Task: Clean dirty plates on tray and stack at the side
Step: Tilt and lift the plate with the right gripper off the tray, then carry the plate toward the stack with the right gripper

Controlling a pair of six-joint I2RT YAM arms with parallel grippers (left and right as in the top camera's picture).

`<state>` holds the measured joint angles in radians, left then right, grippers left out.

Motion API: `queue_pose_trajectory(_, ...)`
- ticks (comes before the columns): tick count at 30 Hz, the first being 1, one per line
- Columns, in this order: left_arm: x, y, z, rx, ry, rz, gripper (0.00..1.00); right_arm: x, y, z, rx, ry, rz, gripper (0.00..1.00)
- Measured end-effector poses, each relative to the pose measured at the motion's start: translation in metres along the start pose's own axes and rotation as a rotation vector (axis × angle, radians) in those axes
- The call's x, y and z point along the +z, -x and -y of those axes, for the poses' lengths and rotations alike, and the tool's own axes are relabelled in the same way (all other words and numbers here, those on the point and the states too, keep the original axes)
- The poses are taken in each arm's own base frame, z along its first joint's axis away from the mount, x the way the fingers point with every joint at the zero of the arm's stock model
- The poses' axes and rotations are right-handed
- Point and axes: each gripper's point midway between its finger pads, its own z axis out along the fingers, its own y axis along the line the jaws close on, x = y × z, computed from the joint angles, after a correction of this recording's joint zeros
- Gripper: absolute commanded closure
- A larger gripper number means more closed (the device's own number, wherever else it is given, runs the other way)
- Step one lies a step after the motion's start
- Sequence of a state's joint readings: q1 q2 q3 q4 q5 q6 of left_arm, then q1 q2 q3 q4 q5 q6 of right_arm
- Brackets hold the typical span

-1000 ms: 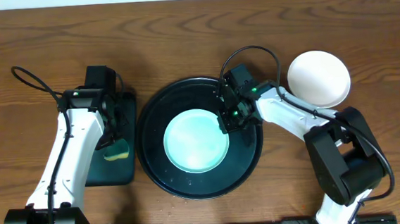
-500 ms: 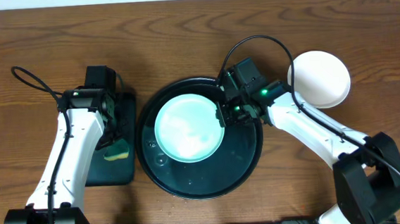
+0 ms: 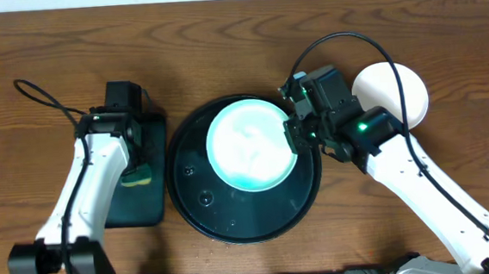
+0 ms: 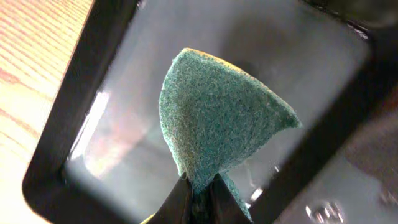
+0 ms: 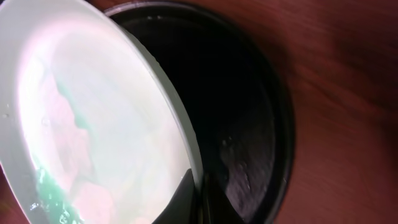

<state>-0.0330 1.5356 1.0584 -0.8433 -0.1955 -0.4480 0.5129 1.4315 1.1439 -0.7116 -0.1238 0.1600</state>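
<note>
We note one pale mint-green plate (image 3: 249, 145), wet and tilted, raised over the round black glossy tray (image 3: 233, 220), its right rim pinched by the right gripper (image 3: 295, 139). Droplets (image 3: 204, 196) bead the tray floor. The white plate (image 3: 401, 87) rests on the wood-grain tabletop (image 3: 221, 44), right of the tray.

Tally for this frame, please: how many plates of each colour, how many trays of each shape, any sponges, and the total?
Mint-green plate: 1
White plate: 1
Round black tray: 1
Rectangular black tray: 1
Green sponge: 1
Total: 5
</note>
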Motion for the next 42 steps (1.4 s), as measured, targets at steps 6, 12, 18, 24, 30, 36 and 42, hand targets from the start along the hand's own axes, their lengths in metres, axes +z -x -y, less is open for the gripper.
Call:
queue_pose_trajectory(6,0.033,0.002,-0.012,-0.026,0.065,-0.06,0.37,-0.002,-0.015,0.006,-0.016,-0.032,-0.058,0.99)
queue_pose_trajectory(12,0.055,-0.009,-0.015,-0.033,0.085,-0.141,0.23,-0.001,-0.012,0.007,-0.057,-0.047,-0.045,0.99)
queue_pose_trajectory(18,0.056,-0.012,-0.01,-0.034,0.058,-0.164,0.23,-0.001,-0.005,-0.006,-0.186,-0.11,-0.002,0.99)
queue_pose_trajectory(24,0.055,-0.015,-0.01,-0.032,0.06,-0.176,0.23,-0.006,0.004,-0.024,-0.366,-0.236,0.068,0.99)
queue_pose_trajectory(30,0.055,-0.016,-0.011,-0.03,0.062,-0.18,0.23,-0.015,0.014,-0.03,-0.491,-0.369,0.127,0.99)
queue_pose_trajectory(36,0.055,-0.016,-0.011,-0.03,0.062,-0.181,0.23,-0.033,0.034,-0.022,-0.622,-0.567,0.19,0.99)
queue_pose_trajectory(42,0.055,-0.017,-0.01,-0.031,0.059,-0.182,0.22,-0.06,0.056,-0.029,-0.814,-0.788,0.248,0.99)
